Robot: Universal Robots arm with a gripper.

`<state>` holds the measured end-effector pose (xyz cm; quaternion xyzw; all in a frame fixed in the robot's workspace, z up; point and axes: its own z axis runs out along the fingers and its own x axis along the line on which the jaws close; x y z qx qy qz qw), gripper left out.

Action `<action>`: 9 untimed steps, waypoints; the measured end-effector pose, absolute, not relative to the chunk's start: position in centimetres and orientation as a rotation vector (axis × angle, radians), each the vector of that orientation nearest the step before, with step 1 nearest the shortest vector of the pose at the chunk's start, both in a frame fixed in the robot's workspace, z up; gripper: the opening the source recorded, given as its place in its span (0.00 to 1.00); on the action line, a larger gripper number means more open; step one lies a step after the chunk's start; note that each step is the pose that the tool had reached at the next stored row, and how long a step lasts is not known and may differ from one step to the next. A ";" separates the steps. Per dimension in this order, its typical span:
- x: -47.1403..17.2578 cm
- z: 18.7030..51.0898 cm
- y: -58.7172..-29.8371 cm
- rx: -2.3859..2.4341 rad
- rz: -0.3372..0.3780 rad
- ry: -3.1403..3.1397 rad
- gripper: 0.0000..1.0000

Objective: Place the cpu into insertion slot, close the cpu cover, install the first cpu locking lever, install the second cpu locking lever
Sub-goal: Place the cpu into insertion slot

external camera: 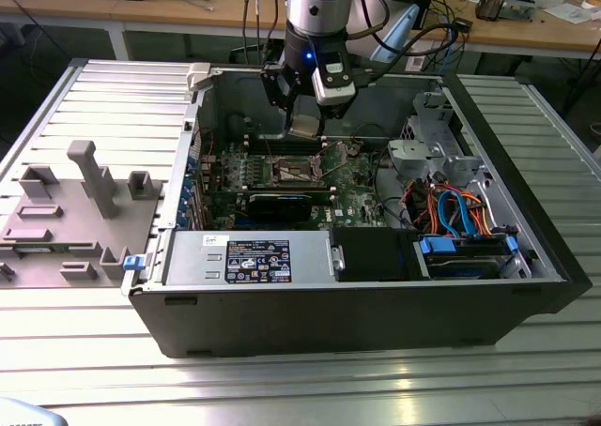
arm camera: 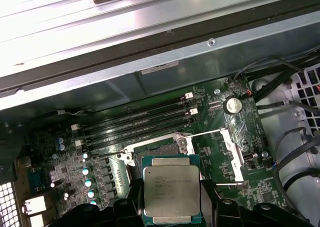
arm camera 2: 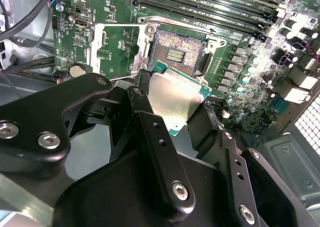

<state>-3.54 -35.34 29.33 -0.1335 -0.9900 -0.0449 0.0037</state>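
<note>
gripper (external camera: 305,126): hanging inside the open computer case (external camera: 376,323), above the motherboard (external camera: 362,190) near the case's far wall; black fingers (arm camera 2: 145,107) pressed against two opposite edges of the cpu, pinching it.
cpu (arm camera: 170,189): square chip, silver-grey metal top on a green base, held between the fingers with the metal top facing up; clear of the board and just beside the insertion slot in both wrist views, not seated.
insertion slot (arm camera 2: 177,52): near the middle of the motherboard, dark centre bare, silvery rim around it.
cpu cover (arm camera 2: 98,42): swung open off the slot, on the slot's side toward the coin-cell battery (arm camera: 232,105); green board visible through its window; upright or flat, cannot tell.
memory slots (arm camera: 140,119): long dark rows between the insertion slot and the case's far wall.
graphics card (external camera: 277,204): black, along the motherboard's near edge.
power supply (external camera: 249,257): silver box against the case's near wall.
drive bay (external camera: 465,248): blue-latched, in the case's near corner at the exterior view's right, orange and blue cables (external camera: 449,205) just behind it.
bench (external camera: 282,388): slatted aluminium, case lying open on its middle.
grey fixture (external camera: 66,210): on the bench at the exterior view's left edge, apart from the case.
</note>
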 end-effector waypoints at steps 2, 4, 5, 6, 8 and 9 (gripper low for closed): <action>-3.5 29.3 -35.3 -0.422 -0.141 -3.103 0.55; -3.5 29.3 -35.3 -0.427 -0.141 -3.102 0.55; -3.5 29.3 -35.3 -0.429 -0.141 -3.102 0.55; -3.5 29.3 -35.3 -0.431 -0.141 -3.102 0.55; -3.5 29.3 -35.3 -0.436 -0.141 -3.101 0.55; -3.5 29.3 -35.3 -0.439 -0.141 -3.101 0.55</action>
